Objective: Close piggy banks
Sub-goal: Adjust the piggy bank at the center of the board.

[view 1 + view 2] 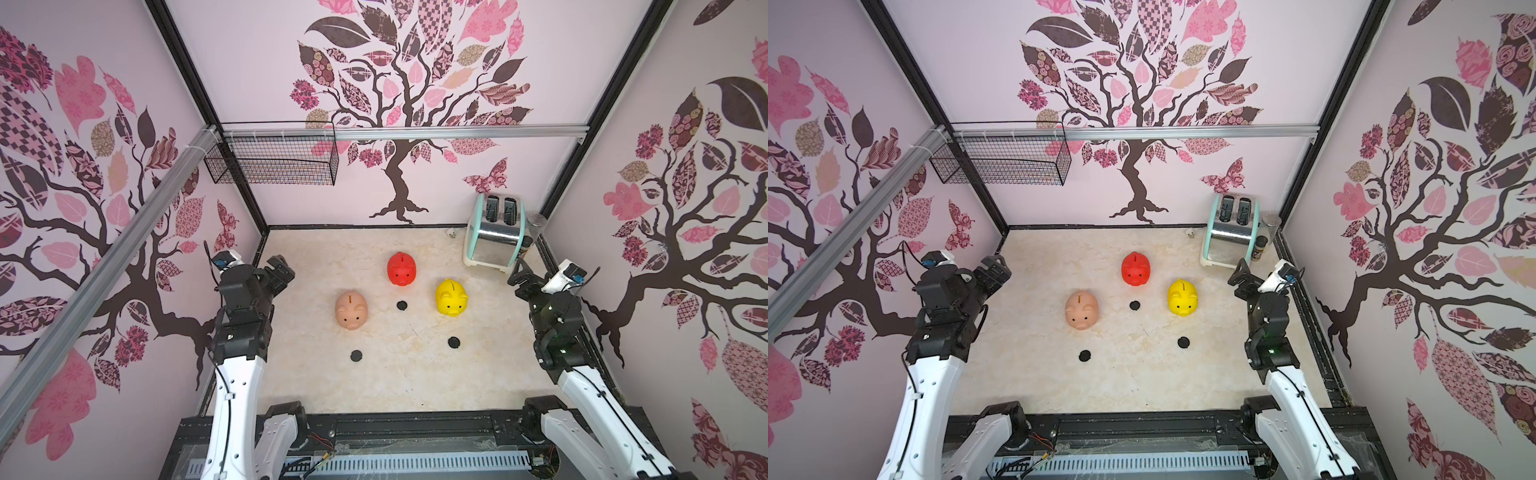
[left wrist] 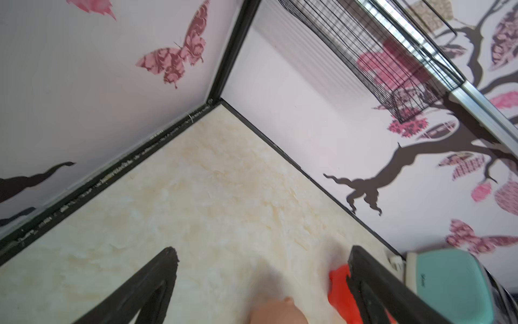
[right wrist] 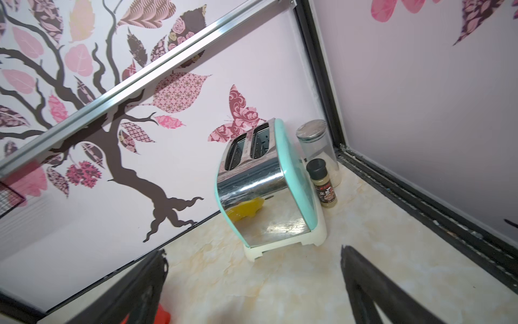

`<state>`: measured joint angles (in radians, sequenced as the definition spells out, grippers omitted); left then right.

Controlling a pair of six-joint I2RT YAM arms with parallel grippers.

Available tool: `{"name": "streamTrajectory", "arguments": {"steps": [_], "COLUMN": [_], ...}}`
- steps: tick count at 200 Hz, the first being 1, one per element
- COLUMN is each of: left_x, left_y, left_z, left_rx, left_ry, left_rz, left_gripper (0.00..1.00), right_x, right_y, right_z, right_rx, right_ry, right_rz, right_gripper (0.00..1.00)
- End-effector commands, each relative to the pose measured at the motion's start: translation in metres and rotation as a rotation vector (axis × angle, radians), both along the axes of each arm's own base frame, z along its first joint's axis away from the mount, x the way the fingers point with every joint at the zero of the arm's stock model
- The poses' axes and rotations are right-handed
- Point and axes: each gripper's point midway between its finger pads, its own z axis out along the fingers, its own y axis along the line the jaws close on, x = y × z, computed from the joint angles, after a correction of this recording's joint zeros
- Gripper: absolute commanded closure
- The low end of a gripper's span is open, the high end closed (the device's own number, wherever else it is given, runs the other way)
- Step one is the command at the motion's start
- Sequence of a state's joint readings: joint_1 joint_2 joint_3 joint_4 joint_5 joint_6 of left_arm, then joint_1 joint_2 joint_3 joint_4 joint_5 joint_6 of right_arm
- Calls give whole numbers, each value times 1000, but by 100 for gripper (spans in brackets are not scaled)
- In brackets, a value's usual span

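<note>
left claw [image 2: 262, 252]: jaws wide, empty, above tabletop [image 1: 415, 386], well apart from toaster [image 1: 494, 232] | right claw [image 3: 253, 252]: jaws wide, empty, near toaster front | piggy banks upright on tabletop, apart: yellow pig [image 1: 451, 297] nearest toaster, red pig [image 1: 401, 269] next, peach pig [image 1: 351, 310] farthest | black plugs [image 1: 402, 305] x3 loose on tabletop, all farther from toaster than yellow pig

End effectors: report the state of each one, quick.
Left end effector: open, holding nothing.
Right end effector: open, holding nothing.
</note>
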<state>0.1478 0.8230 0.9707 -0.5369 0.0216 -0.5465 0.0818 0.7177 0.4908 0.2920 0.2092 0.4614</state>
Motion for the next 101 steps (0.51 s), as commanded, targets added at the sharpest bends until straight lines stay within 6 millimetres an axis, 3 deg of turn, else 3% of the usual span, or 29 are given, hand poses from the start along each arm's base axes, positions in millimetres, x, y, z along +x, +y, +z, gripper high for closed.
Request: {"name": "streamTrajectory", "arguments": {"steps": [1,19,47,71,84,101], "left_x": [-35,-49,-62,-65,-65,-63], "left_y": [-58,-86,-105,-124,-134,-142], "left_z": [-46,-54,-66,-86,-99,-113], "left_rx": [-105,-183,-174,-169,-207,-217], "left_ry": [195,219,249,293,322,343], "left_rz": [-316,-455,-517,-553,-568,-576], "left_gripper": [8,11,12,13,18,23], "right_x": [-11,-17,-27,-36,-41,-44], "right_y": [31,61,112,150,170,193], "right_z": [-5,-7,-6,-6,-7,-15], "right_rx": [126,178,226,249,247,247], "right_ry": [93,136,279,361,381,418], "right_rz": [175,337,632,793,849,906], "right_gripper": [0,0,4,10,17,17]}}
